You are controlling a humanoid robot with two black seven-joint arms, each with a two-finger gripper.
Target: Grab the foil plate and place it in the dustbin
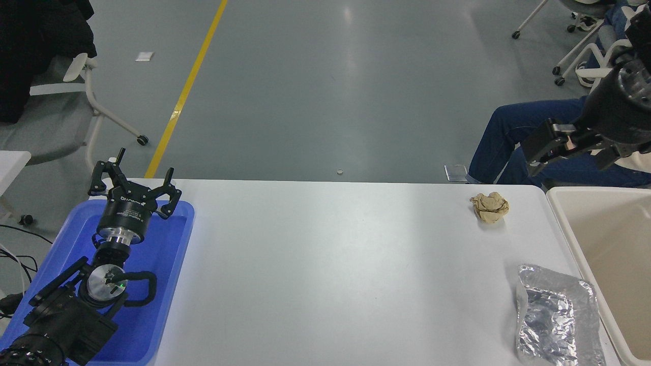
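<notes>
The foil plate [557, 317], shiny and wrinkled, lies at the table's front right corner, next to the dustbin. The dustbin [565, 223] is a large beige bin at the right edge, and its inside looks bare. My right gripper [572, 152] hangs open and empty in the air above the bin's far corner, well behind and above the foil plate. My left gripper [133, 179] is parked open over the far end of the blue tray at the lower left.
A tan crumpled paper wad [490, 207] sits near the table's far right edge. A blue tray [175, 239] lies under the left arm. A seated person's legs in jeans [513, 137] are beyond the far right corner. Wheeled chairs stand around.
</notes>
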